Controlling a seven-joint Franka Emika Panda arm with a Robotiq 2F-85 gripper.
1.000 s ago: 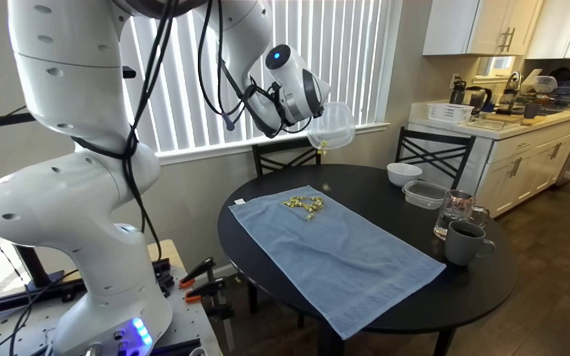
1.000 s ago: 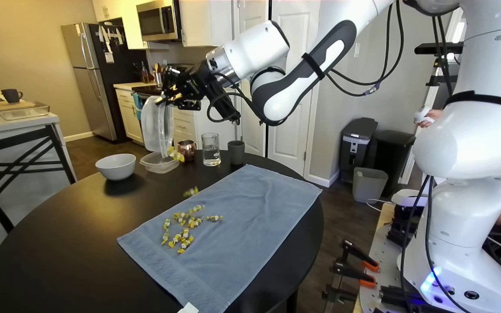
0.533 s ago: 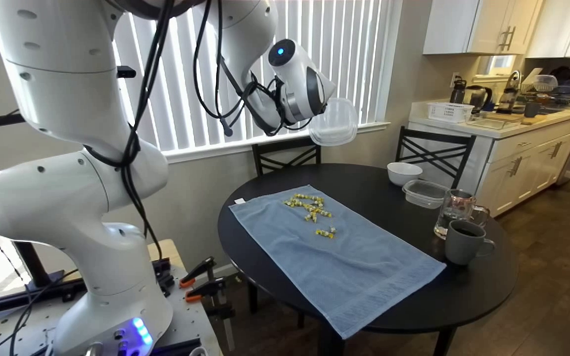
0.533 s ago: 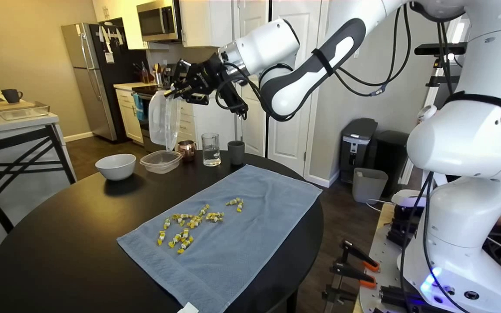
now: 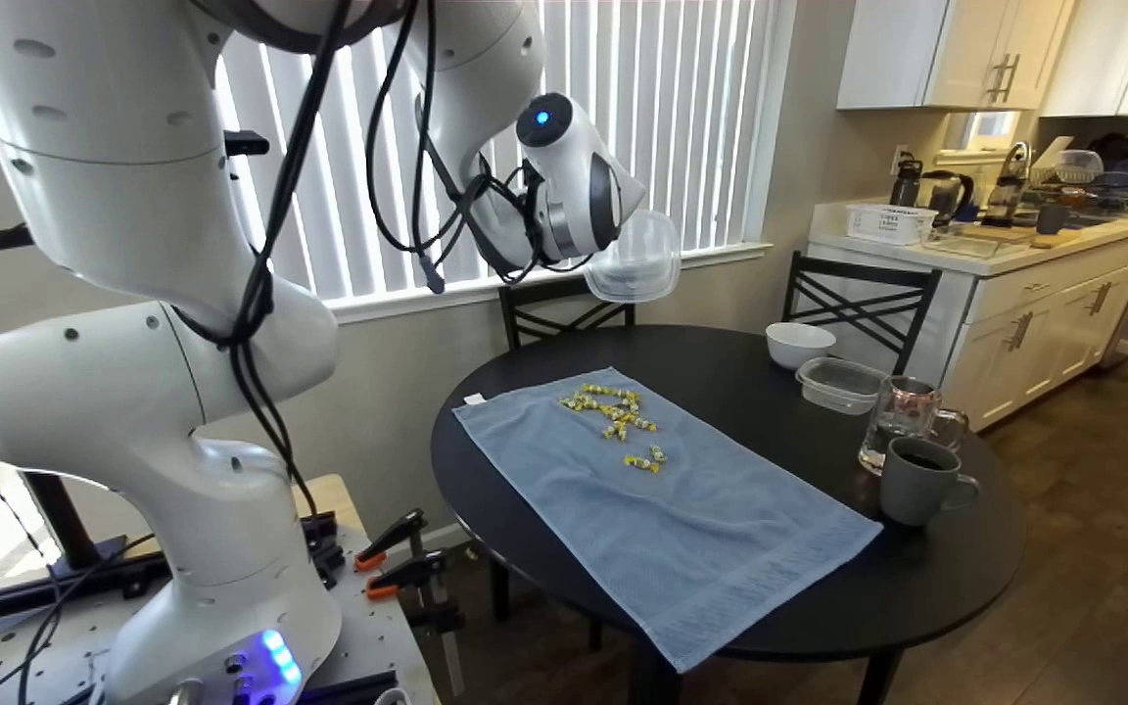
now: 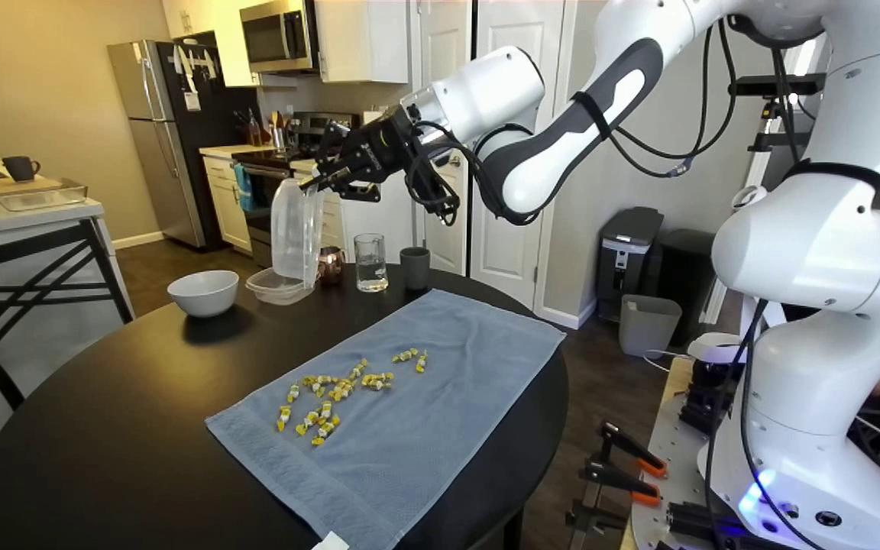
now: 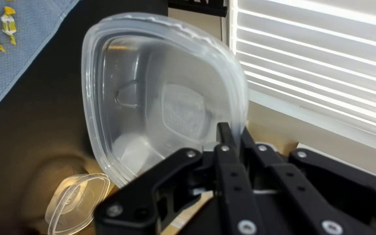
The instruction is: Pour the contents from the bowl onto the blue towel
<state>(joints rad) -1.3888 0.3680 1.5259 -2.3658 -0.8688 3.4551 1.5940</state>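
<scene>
1 gripper point(image 7: 235, 130), clenched on the rim of 1 translucent bowl point(image 6: 295, 233). Bowl is up in the air, tipped on its side, well apart from the blue towel point(image 6: 440, 412). 1 towel, on 1 round black table point(image 6: 104, 428), toward its robot-side edge, one corner hanging past the edge opposite the window. The contents point(image 6: 341, 391) lie on the towel: yellow-and-white wrapped pieces, at least 11; they overlap, so can't give an exact number. Most sit in a loose group nearer the window-side edge; 2 lie close together, apart from the rest. Along the edge opposite the robot, from the window side: 1 white bowl point(image 6: 203, 294), 1 clear tub point(image 6: 276, 292), 1 copper mug point(image 6: 334, 265), 1 glass mug point(image 6: 370, 276) with clear liquid, 1 gray mug point(image 6: 415, 270).

View diffs: wrist view shows 2 fingers point(image 7: 225, 132) on the rim; in an exterior view the arm's wrist point(image 5: 574, 186) covers them. In an exterior view the gray mug's handle point(image 5: 973, 492) and 2 chairs point(image 5: 863, 276) show; in an exterior view I get a fridge point(image 6: 180, 145), a microwave point(image 6: 278, 37) and 1 chair for certain. Wrist view looks straight into the bowl, catches 2 pieces plus a yellow sliver at the frame border.
</scene>
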